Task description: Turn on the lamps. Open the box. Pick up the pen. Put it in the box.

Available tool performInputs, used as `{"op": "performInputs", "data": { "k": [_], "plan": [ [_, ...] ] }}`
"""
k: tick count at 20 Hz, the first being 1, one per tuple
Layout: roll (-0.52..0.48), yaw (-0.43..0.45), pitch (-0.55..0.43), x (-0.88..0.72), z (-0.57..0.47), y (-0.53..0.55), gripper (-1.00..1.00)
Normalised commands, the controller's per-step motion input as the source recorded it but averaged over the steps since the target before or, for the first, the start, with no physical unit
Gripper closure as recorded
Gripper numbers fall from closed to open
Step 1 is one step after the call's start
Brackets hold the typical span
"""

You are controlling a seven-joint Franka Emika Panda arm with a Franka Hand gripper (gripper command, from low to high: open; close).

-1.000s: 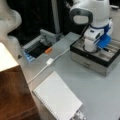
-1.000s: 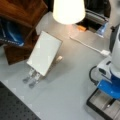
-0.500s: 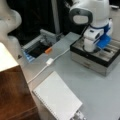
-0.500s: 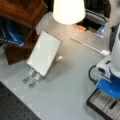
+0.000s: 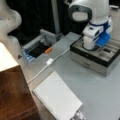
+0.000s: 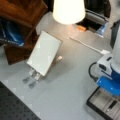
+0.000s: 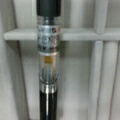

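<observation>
The arm is parked over the box (image 5: 100,58) at the right side of a front view, and the box is open, so you can see its grey divided inside. The gripper (image 5: 90,46) is down in the left part of that tray; in a front view it sits at the lower right, just above the box (image 6: 100,105). Can't tell how wide the fingers are spread, since the robot's body and blue parts cover them, but they haven't got hold of anything.

The wrist view is filled with the pen (image 7: 48,62), running top to bottom just left of centre, black at both ends with a clear, silvery labelled section in the middle. It lies over the grey dividers of the box (image 7: 100,62).

The lamp (image 6: 68,11) at the top of a front view is glowing bright. A white notepad (image 5: 57,97) sits at the lower middle, a white cable (image 5: 50,61) runs across the grey table (image 5: 100,92), and a wooden block (image 5: 15,95) is at lower left.
</observation>
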Motion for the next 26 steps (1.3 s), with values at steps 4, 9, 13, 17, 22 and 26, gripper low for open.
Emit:
{"op": "performInputs", "data": {
  "k": [4,9,13,17,22,26],
  "plan": [
    [-0.131,0.014,0.031,-0.11,0.2,-0.2,-1.0],
    [-0.116,0.051,0.041,-0.07,0.11,-0.27,-1.0],
    [-0.092,0.092,0.026,-0.04,0.03,-0.36,-1.0],
    [-0.064,0.128,-0.001,-0.08,0.03,-0.37,-1.0],
    [-0.046,0.189,-0.018,-0.19,0.1,-0.64,-1.0],
    [0.005,0.18,-0.059,-0.24,0.06,-0.71,-1.0]
  ]
}}
